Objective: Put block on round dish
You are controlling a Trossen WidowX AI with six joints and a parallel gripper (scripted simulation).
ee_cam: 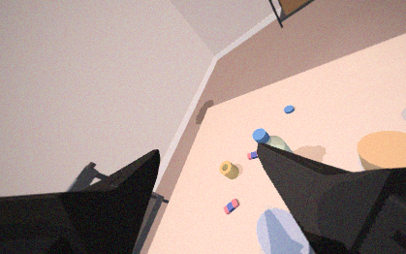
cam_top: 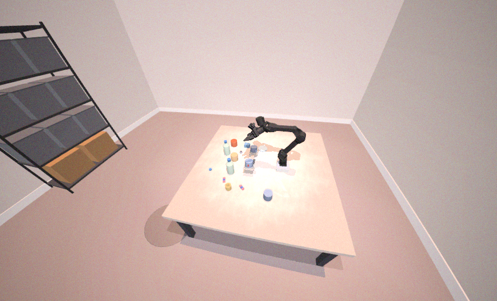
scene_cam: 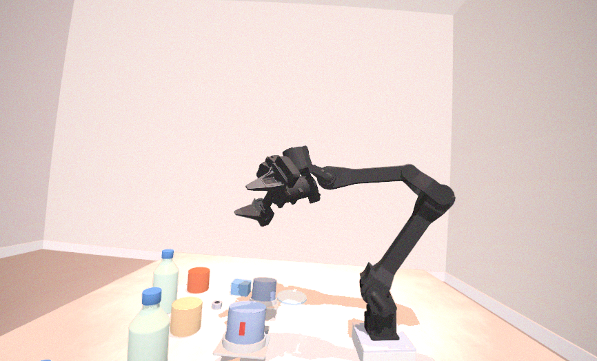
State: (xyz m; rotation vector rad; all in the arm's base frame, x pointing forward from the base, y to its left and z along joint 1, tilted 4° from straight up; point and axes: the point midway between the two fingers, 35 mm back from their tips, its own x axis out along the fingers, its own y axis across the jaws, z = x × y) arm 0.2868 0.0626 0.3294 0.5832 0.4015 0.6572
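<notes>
One blue cup (cam_top: 248,163) (scene_cam: 246,323) (ee_cam: 280,233) with a red mark stands upright over the near end of the balance (scene_cam: 222,353). The other, greyer-looking cup (cam_top: 253,149) (scene_cam: 264,289) stands upright at the far end; it is out of the wrist view. No block shows under either cup. The round dish (cam_top: 263,148) (scene_cam: 291,297) lies just right of the far cup, with no cup or block seen on it. My gripper (cam_top: 247,132) (scene_cam: 241,199) (ee_cam: 208,151) is open and empty, high above the table and the cups.
Two bottles (scene_cam: 165,284) (scene_cam: 148,333), an orange cylinder (cam_top: 234,157) (scene_cam: 185,317) and a red cylinder (cam_top: 233,142) (scene_cam: 198,280) stand left of the balance. A blue box (cam_top: 247,145) (scene_cam: 240,287) is beside the far cup. A blue cylinder (cam_top: 267,195) stands nearer the front edge.
</notes>
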